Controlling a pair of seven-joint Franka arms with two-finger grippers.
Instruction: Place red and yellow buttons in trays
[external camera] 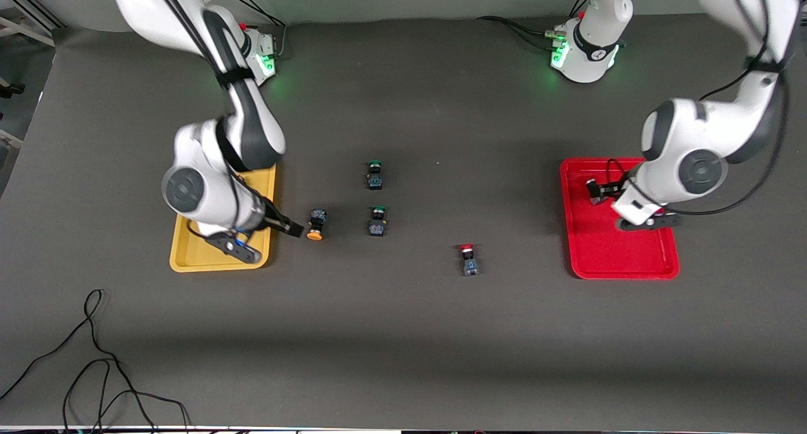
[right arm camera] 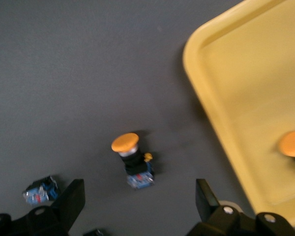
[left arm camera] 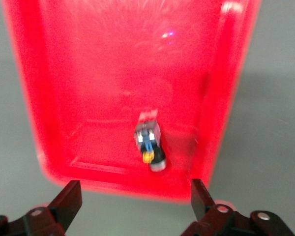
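- Front view: a dark grey surface (external camera: 403, 333) carries the yellow tray (external camera: 189, 257) toward the right arm's end and the red tray (external camera: 599, 251) toward the left arm's end. A loose black cable (external camera: 94, 358) lies on the surface near the front camera, and green lights glow at both arm bases.
- Front view: the right gripper (external camera: 287, 224) hangs over the yellow tray's inner edge, just beside an orange-capped button (external camera: 315, 224) lying on the surface. The left gripper (external camera: 596, 191) is over the red tray.
- Front view: two green-capped buttons (external camera: 376, 221) sit mid-surface, one farther from the camera than the other. A red-capped button (external camera: 469, 259) lies nearer the camera, between them and the red tray.
- Left wrist view: the left gripper (left arm camera: 135, 199) has its fingers spread apart and holds nothing. Below it a button in the red tray (left arm camera: 150, 142) lies on its side on the tray floor, near one rim; its cap colour is blurred.
- Right wrist view: the right gripper (right arm camera: 140, 199) is spread wide and empty above the orange-capped button (right arm camera: 132, 160), which lies on the grey surface (right arm camera: 64, 73) near the yellow tray (right arm camera: 246, 88). A second orange cap (right arm camera: 292, 144) shows inside that tray, and another switch body (right arm camera: 39, 191) lies beside one finger.
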